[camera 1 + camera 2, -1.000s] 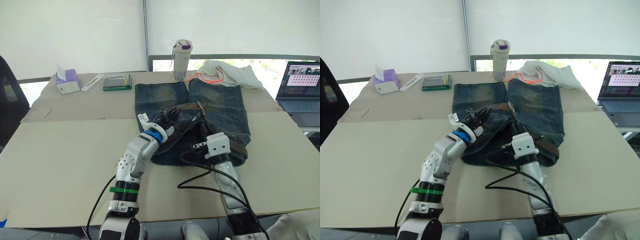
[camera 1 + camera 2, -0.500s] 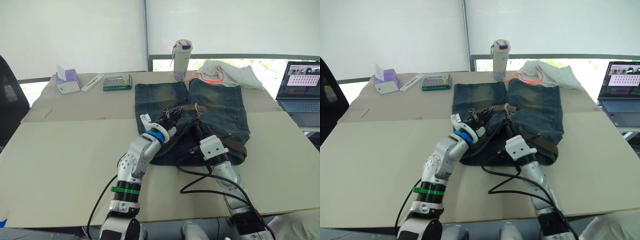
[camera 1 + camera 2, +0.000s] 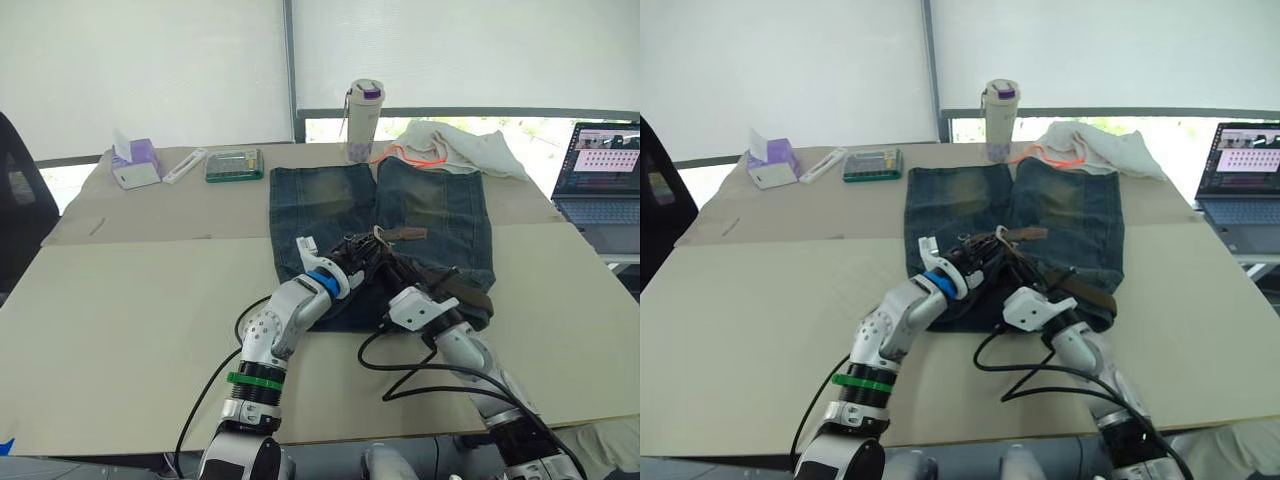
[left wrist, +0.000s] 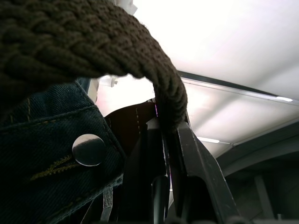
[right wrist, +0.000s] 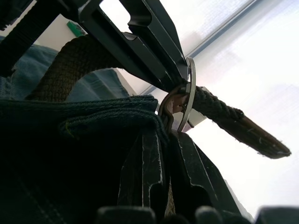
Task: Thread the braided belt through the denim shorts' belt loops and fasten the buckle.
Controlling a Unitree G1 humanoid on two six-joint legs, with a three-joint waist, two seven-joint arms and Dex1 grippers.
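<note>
While both grippers meet at the shorts' waistband, belt and buckle sit between them
Left gripper point(image 3: 362, 247) pinches the braided belt point(image 4: 70, 42); right gripper point(image 3: 392, 262) clamps the belt's buckle end above the denim shorts point(image 3: 440, 215) on the table point(image 3: 120, 300)

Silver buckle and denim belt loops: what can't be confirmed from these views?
- Silver metal buckle, right wrist view: prong hidden behind the black fingers.
- Denim belt loops, eye views: too small, covered by both grippers over the dark blue denim shorts.
- Dark brown braided belt, left wrist view: cut off by the edge.
</note>
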